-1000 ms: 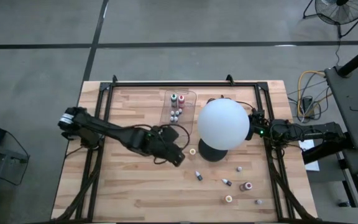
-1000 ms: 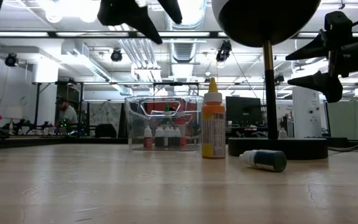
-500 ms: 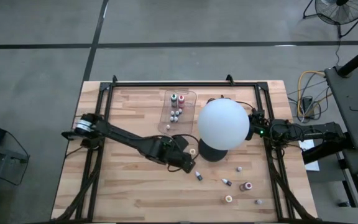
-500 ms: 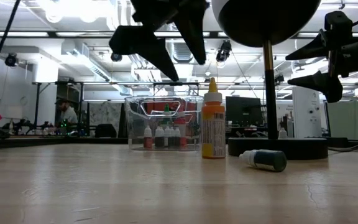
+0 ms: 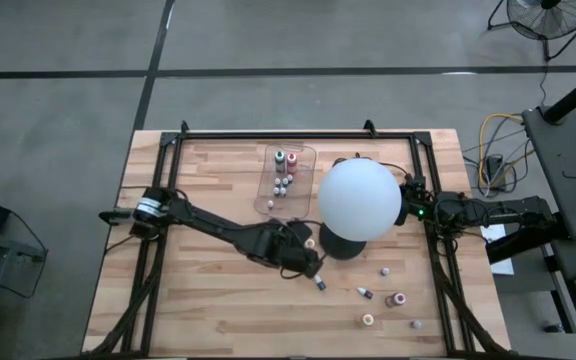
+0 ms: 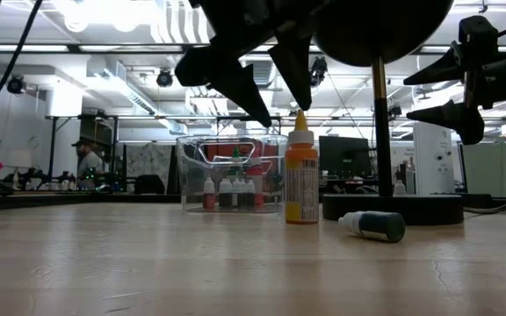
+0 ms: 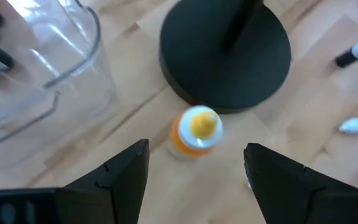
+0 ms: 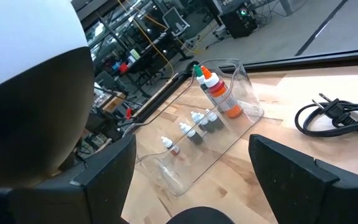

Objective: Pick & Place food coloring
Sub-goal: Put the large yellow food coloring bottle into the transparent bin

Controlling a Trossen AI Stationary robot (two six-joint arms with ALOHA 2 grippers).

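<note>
Floor: grey concrete w/ dark seam lines point(image 5: 268, 71) | desk: light wood planks in black frame point(image 5: 208, 310) | fan point(image 5: 546, 15) at far right corner | ceiling: exposed ducts point(image 6: 191, 75), bright strip lights point(image 6: 121, 10) – open workshop | behind: benches w/ monitors point(image 6: 341, 156), person in cap point(image 6: 84, 156) at left – far off

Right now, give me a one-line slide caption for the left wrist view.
Left gripper open above the upright orange food coloring bottle, between the clear tray and the globe's black base.
</note>
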